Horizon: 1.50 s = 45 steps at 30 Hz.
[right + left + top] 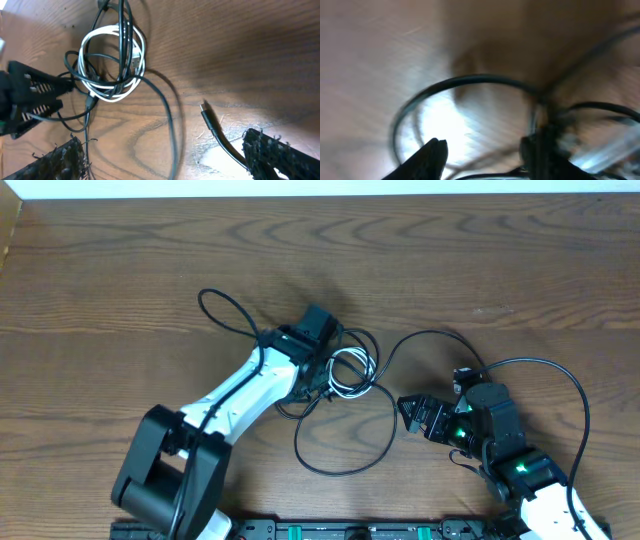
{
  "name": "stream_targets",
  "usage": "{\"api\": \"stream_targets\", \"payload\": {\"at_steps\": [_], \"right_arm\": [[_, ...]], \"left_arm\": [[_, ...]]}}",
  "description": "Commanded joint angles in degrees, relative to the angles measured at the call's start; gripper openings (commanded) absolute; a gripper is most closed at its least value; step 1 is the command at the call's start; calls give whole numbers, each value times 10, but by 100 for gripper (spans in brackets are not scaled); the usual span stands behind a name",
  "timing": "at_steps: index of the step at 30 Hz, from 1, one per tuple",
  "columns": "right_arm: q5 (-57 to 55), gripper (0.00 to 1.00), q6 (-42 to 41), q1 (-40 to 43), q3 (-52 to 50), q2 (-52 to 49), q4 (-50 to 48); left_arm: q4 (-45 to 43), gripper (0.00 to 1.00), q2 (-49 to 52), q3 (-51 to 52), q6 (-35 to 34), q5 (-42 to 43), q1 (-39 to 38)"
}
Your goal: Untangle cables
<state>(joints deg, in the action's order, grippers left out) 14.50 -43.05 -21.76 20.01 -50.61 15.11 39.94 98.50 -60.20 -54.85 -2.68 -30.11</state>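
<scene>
The cables lie tangled at mid-table. A white cable [350, 370] is coiled, with black cables [340, 450] threaded through it; the coil also shows in the right wrist view [112, 65]. One black loop [225, 310] reaches up and left. My left gripper [320, 378] is at the tangle's left edge, open, with black cable [470, 80] looping ahead of its fingers [485, 157]; that view is blurred. My right gripper [412, 418] is open and empty right of the tangle. Between its fingers [172, 160] lie a black strand [172, 130] and a black plug end [206, 109].
A thicker black wire [575, 390] arcs from the right arm's wrist toward its base. The wooden table [120, 270] stretches left and back, ending at a white edge along the top. The arm bases stand at the front edge.
</scene>
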Motion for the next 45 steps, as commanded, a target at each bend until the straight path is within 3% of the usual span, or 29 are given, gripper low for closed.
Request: {"api": "stream_targets", "payload": {"at_steps": [1, 3, 5, 12, 13, 15, 16, 17, 21, 25, 27, 29, 33, 39, 45], "right_arm": [[-9, 99, 20, 3, -1, -1, -2], [-9, 99, 20, 3, -1, -2, -4], [-9, 99, 20, 3, -1, -2, -9], [12, 99, 20, 3, -1, -1, -13], [11, 99, 20, 3, -1, -2, -14], [11, 99, 20, 3, -1, -2, -23], [15, 99, 20, 3, -1, -2, -31], [28, 97, 20, 3, -1, -2, -45], [94, 88, 20, 3, -1, -2, -103], [139, 63, 14, 3, -1, -2, -128], [162, 56, 13, 3, -1, -2, -125], [199, 55, 0, 3, -1, -2, -125], [210, 63, -59, 1, -1, -8, -119], [193, 51, -103, -1, -1, -35, -121], [195, 45, -164, -1, -1, -76, -160]], "left_arm": [[1, 67, 8, 7, -44, -51, 2], [-6, 80, 13, 7, -44, -51, 2], [-18, 84, 23, 7, -44, -50, 1], [-95, 86, 88, 7, -44, 10, 1], [-103, 78, 94, 7, -43, 17, 1], [-115, 33, 104, 7, -43, 27, 1], [-118, 15, 105, 7, -43, 32, 2], [-119, 8, 105, 7, -43, 36, 2], [-118, 7, 104, 7, -23, 65, 2], [-122, 7, 99, 7, 27, 132, 2], [-127, 7, 93, 7, 49, 182, 3], [-136, 8, 85, 7, 81, 228, 4], [-147, 7, 62, 7, 118, 265, 6], [-146, 7, 19, 7, 174, 279, 5], [-144, 8, -19, 7, 200, 298, 5]]}}
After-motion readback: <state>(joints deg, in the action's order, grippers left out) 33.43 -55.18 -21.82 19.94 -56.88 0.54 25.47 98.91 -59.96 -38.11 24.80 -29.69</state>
